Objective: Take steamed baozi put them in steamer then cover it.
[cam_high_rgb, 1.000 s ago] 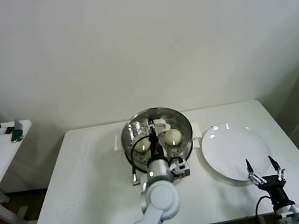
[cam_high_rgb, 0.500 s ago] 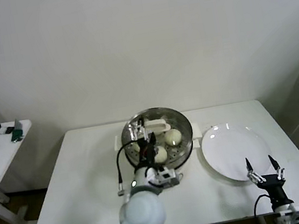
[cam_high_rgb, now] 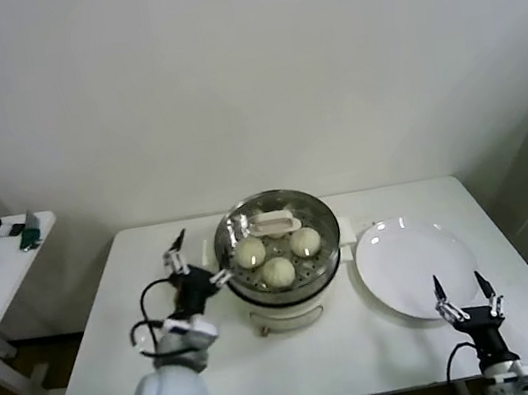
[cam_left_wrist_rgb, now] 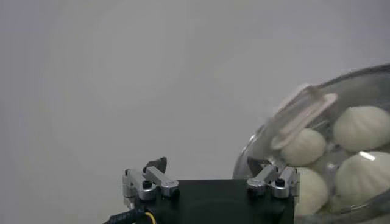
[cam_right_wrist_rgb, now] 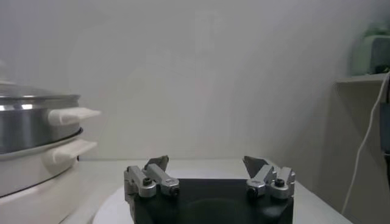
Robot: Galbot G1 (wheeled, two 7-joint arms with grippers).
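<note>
White table (cam_high_rgb: 116,344) carries our steamer (cam_high_rgb: 279,256) at its centre, the cover (cam_high_rgb: 274,222) seated on it and the steamed baozi (cam_high_rgb: 277,271) showing through the glass, so we judge the task finished. Our left gripper (cam_high_rgb: 195,270) hangs at the pot's nine o'clock, jaws wide and empty. Our right gripper (cam_high_rgb: 466,301) waits at five o'clock, at the edge of the empty plate (cam_high_rgb: 411,259), equally wide.

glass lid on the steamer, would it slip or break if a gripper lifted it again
The lid looks like smooth clear glass with a metal rim, so it is probably slippery at the edge and could crack if dropped. Its cream handle seems the safest place to grip. It sits flat on the steamer, so a sideways push would likely slide it, not tip it.
</note>
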